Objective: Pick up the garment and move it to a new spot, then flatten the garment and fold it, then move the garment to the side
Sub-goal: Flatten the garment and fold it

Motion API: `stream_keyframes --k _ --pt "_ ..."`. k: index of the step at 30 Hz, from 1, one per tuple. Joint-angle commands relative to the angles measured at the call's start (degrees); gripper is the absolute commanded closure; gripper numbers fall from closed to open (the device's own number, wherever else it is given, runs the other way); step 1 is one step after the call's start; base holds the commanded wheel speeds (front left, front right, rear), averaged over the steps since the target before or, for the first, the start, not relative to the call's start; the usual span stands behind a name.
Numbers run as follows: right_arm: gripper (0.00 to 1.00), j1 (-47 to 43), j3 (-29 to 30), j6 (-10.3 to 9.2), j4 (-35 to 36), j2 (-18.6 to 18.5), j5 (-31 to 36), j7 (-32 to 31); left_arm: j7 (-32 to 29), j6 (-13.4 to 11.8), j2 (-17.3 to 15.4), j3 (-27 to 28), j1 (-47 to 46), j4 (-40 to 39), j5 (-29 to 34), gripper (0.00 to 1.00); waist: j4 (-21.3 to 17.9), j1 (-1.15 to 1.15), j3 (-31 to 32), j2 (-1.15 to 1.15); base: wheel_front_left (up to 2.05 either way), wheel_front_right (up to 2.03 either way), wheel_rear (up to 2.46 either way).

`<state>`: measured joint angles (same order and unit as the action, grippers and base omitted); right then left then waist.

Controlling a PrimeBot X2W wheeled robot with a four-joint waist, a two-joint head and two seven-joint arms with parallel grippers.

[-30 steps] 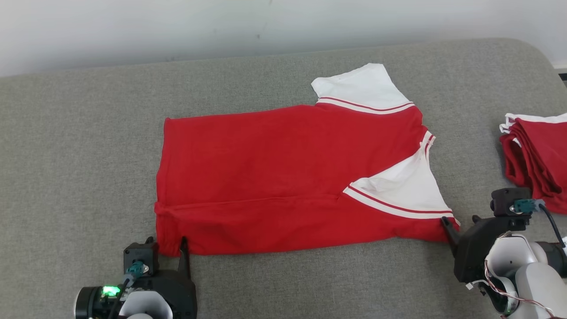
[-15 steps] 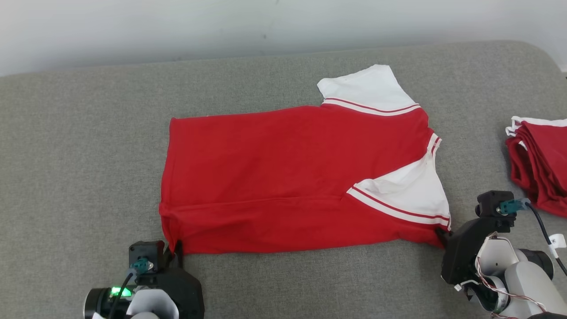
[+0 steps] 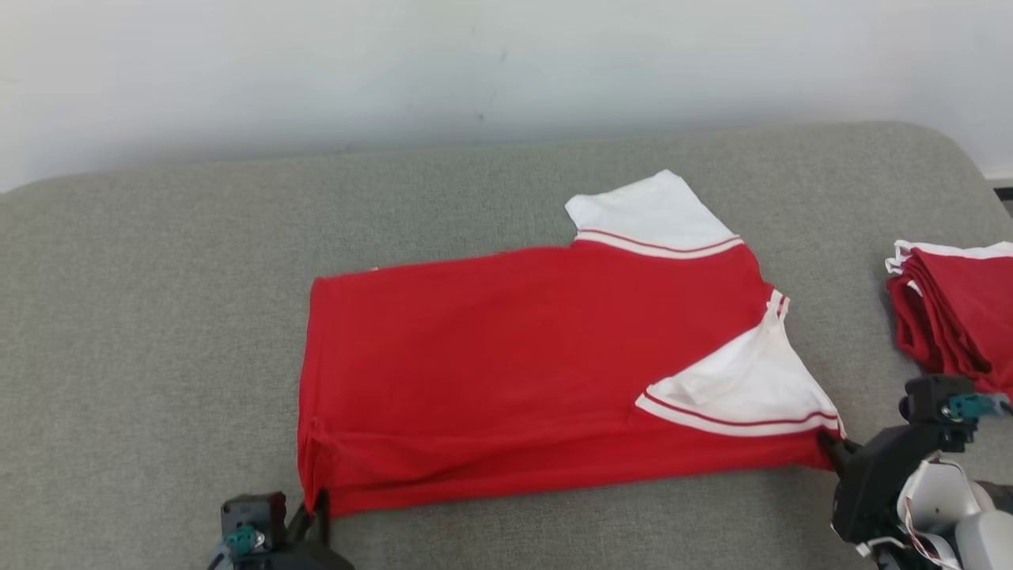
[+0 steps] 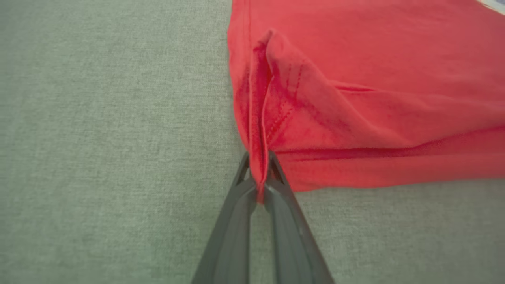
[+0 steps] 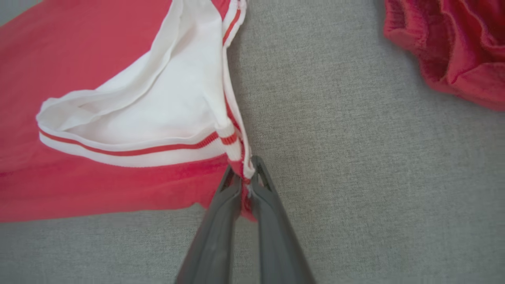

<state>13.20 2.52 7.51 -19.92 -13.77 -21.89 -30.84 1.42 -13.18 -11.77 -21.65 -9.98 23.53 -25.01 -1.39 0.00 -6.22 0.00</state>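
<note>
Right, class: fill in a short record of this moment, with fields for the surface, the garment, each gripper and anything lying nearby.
surface: grey woven fabric surface
garment: red shirt with white striped sleeves, spread out, near sleeve lying over the red body
left gripper: shut on the shirt's near hem corner
right gripper: shut on the shirt's near sleeve corner
nearby: stack of folded red garments, apart from the shirt, on the robot's right

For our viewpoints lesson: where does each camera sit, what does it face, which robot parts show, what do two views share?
Head view: on the head, facing down at the garment; left gripper, right gripper below.
Left wrist view: on that wrist, along its fingers gripping one corner.
Right wrist view: likewise, fingers gripping another corner.
Shared: head and right wrist show the red pile.
</note>
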Motion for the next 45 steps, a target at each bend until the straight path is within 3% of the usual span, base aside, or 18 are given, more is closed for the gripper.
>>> stream_keyframes --k 1,12,13,14,15,16,17,21,30,35,45 --pt "1.00 -1.4 0.7 -0.11 0.9 -0.4 -0.3 -0.4 -0.2 -0.6 -0.8 0.2 1.3 -0.5 -0.4 1.00 0.3 0.00 0.9 0.00 0.00 0.00 0.00" --pt "1.00 -12.5 4.5 -0.11 11.2 3.2 1.0 -6.0 -3.8 -2.9 -2.5 -0.6 10.3 -10.2 -1.5 1.00 0.8 0.00 2.6 0.00 0.00 0.00 0.00" --pt "1.00 -13.1 4.5 -0.11 11.8 3.7 1.1 -6.2 -4.1 -3.1 -2.6 -0.6 11.0 -10.7 -1.6 0.87 0.8 0.00 2.7 0.00 0.00 0.00 0.00" --pt "1.00 -14.2 4.2 -0.11 12.1 4.6 1.5 -6.6 -4.0 -3.4 -2.9 -0.5 11.8 -11.4 -1.4 0.00 0.8 0.00 2.8 0.00 0.00 0.00 0.00" --pt "0.88 -14.5 3.9 -0.11 12.1 4.9 1.7 -6.7 -3.8 -3.5 -2.8 -0.5 12.1 -11.5 -1.5 0.00 0.8 0.00 2.8 0.00 0.00 0.00 0.00" --pt "0.04 -14.6 3.8 -0.11 12.1 5.1 2.0 -6.5 -3.9 -3.3 -2.9 -0.7 12.3 -11.5 -1.3 0.00 0.7 0.00 2.8 0.00 0.00 0.00 0.00" --pt "0.00 -14.5 3.7 -0.11 11.9 5.3 2.2 -6.3 -3.9 -3.2 -2.9 -0.9 12.4 -11.5 -1.2 0.00 0.7 0.00 2.8 0.00 0.00 0.00 0.00" --pt "0.00 -13.6 3.2 -0.11 11.5 5.5 2.7 -5.9 -3.1 -3.5 -3.0 -0.1 12.3 -11.6 -2.0 0.00 0.8 0.00 2.8 0.00 0.00 0.00 0.00" --pt "0.00 -7.6 2.9 -0.11 13.7 1.4 3.5 -6.8 -5.1 -3.9 -5.9 2.3 9.4 -14.7 -2.8 0.00 1.6 0.00 1.6 0.00 0.00 0.00 0.00" --pt "0.00 0.9 0.4 -0.11 13.4 -2.4 2.5 -10.1 -11.1 -1.9 -8.5 2.0 1.8 -15.6 -2.9 0.00 2.1 0.00 -0.3 0.00 0.00 0.00 0.00" --pt "0.00 20.3 -9.3 -0.11 4.0 -6.0 2.1 -11.9 -20.0 3.8 -8.0 1.1 -17.1 -7.4 -5.6 0.00 1.7 0.00 -7.2 0.00 0.00 0.00 0.00"
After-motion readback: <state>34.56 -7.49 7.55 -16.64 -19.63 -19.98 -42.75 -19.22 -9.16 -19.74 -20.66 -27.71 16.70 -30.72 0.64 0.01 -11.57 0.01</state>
